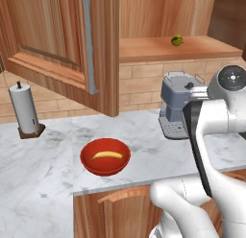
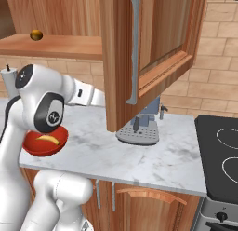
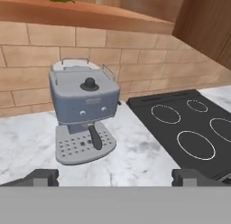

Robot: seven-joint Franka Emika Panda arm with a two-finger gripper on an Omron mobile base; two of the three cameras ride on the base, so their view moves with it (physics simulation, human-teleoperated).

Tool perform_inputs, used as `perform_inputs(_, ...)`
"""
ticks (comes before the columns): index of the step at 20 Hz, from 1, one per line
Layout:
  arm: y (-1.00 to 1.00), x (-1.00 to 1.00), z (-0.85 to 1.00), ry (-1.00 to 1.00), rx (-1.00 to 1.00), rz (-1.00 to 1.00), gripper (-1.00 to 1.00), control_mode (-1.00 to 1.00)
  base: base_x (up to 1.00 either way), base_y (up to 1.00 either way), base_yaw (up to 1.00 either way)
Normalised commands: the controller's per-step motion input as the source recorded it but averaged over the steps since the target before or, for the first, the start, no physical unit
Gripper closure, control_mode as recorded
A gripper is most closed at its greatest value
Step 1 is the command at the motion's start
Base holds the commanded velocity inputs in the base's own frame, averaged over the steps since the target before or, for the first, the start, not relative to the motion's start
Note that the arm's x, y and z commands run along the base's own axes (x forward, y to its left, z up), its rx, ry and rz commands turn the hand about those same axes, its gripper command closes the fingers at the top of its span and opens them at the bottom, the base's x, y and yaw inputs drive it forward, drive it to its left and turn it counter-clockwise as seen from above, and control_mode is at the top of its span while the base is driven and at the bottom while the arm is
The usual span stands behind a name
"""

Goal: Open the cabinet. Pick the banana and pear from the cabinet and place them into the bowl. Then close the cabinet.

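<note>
A: Checking the cabinet [image 1: 62,45] first: what is its condition?

B: Its door stands swung out over the counter [image 1: 38,174], with the grey metal handle [image 2: 134,48] along the door's edge. The shelf inside is exposed.

A: Location of the pear [image 1: 177,40]?

B: It rests on the cabinet shelf, near the front edge, above the grey espresso machine [image 3: 83,108]. In the hand view only its lower green part shows at the top edge.

A: Location of the banana [image 1: 107,155]?

B: It lies inside the red bowl [image 1: 91,165], which sits on the counter near the front edge, left of the espresso machine. A paper-towel roll [image 1: 24,110] stands farther left, well apart from the bowl.

A: State of the tool [image 3: 115,177]?

B: Its two dark fingertips [image 3: 38,177] stand wide apart with nothing between them. It is raised over the counter, facing the espresso machine, with a black cooktop [image 3: 189,128] to that machine's right.
</note>
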Motion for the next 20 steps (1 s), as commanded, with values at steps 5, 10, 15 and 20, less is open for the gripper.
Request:
perform_inputs(5, 0.0, -0.14, 0.33, -0.16, 0.0, -0.07, -1.0, -1.0, 0.0, 0.0, 0.0)
perform_inputs(10, -0.04, -0.14, 0.34, -0.14, 0.0, 0.0, -1.0, -1.0, 0.0, 0.0, 0.0)
perform_inputs(15, 0.0, 0.0, 0.26, -0.01, 0.0, 0.01, -1.0, -1.0, 0.0, 0.0, 0.0)
perform_inputs(20, 0.01, 0.04, 0.29, 0.0, 0.0, 0.01, -1.0, -1.0, 0.0, 0.0, 0.0)
